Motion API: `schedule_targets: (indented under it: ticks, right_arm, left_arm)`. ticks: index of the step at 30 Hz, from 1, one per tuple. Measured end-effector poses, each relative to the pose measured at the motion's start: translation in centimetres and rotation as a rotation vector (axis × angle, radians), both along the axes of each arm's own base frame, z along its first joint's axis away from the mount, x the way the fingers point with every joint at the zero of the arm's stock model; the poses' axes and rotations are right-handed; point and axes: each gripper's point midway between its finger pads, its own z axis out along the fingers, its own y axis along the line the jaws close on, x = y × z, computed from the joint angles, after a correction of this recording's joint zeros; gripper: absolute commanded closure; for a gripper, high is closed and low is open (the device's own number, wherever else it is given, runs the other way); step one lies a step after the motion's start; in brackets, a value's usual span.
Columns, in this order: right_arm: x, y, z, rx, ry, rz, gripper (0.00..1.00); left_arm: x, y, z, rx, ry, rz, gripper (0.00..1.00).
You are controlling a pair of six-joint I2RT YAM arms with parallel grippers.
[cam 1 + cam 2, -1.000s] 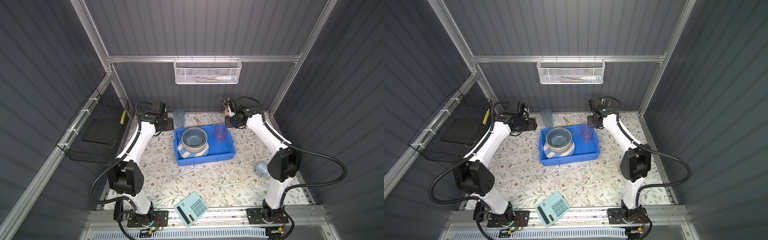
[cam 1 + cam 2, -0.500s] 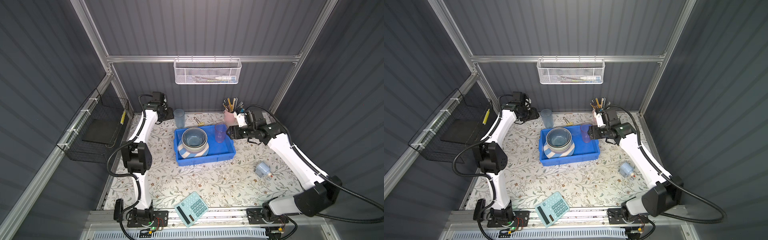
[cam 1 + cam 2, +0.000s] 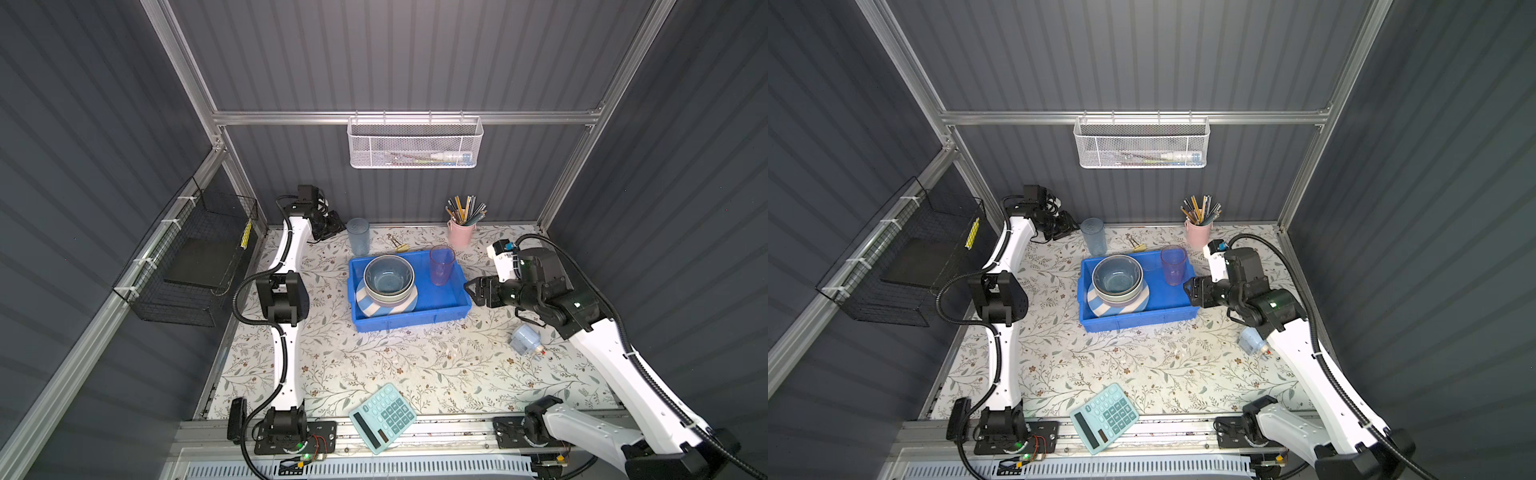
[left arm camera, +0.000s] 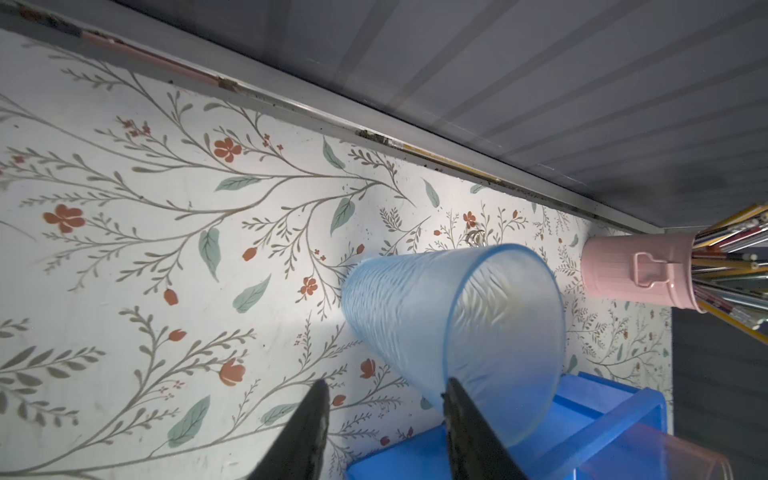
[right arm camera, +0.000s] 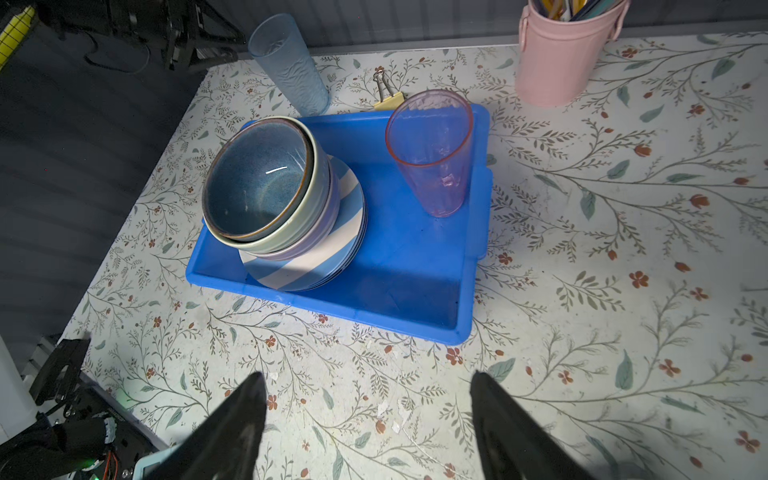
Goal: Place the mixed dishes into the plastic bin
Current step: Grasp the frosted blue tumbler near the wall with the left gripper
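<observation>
- Holding the left tool [image 4: 385,381] spread and empty, facing the blue tumbler [image 4: 436,324], upright on the bench just ahead, beside one fingertip, outside the plastic bin [image 4: 611,415].
- Judging it light, stiff, thin-walled, easily tipped; favouring a pinch across the textured wall around mid-height.
- Hanging the right tool [image 5: 368,376] wide apart, empty, short of the bin's near wall.
- Finding bare bin floor ahead of it, beside the pink tumbler [image 5: 432,153] and stacked bowls [image 5: 257,178]; minding the back wall close beyond the left tool.

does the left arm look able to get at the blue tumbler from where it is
Probably yes: the left gripper sits right beside the upright blue tumbler, jaws apart, with nothing between them.
</observation>
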Motion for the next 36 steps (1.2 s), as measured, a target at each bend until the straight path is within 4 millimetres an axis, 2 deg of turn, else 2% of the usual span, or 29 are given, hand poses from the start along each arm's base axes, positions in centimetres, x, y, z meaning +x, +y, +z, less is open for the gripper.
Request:
schedule_targets:
  ticks: [7,17,23,27,30,33,36]
  right_arm:
    - [-0.2,-0.2,-1.7,0.000,0.049,-0.021,0.22]
    - [0.4,0.1,-2.1,0.008,0.058,-0.029,0.22]
    - [0.5,0.1,-2.2,0.008,0.064,-0.030,0.22]
    - [0.6,0.2,-2.3,0.010,0.065,-0.032,0.22]
    - [0.7,0.2,-2.4,0.011,0.070,-0.034,0.22]
    - [0.7,0.2,-2.5,0.010,0.073,-0.035,0.22]
    - [0.7,0.2,-2.5,0.012,0.074,-0.037,0.22]
  left_arm:
    - [0.1,-0.8,-1.3,-0.070,0.012,-0.018,0.54]
    - [0.2,-0.7,-1.9,-0.079,0.012,0.001,0.53]
    - [-0.4,0.1,0.1,-0.048,-0.018,0.042,0.53]
    - [-0.6,0.1,3.3,-0.057,-0.081,0.048,0.48]
    - [-0.4,-0.7,5.2,-0.102,-0.123,0.017,0.48]
    - [-0.1,-1.6,5.7,-0.130,-0.136,-0.015,0.49]
    - [0.1,-2.4,4.9,-0.135,-0.126,-0.033,0.50]
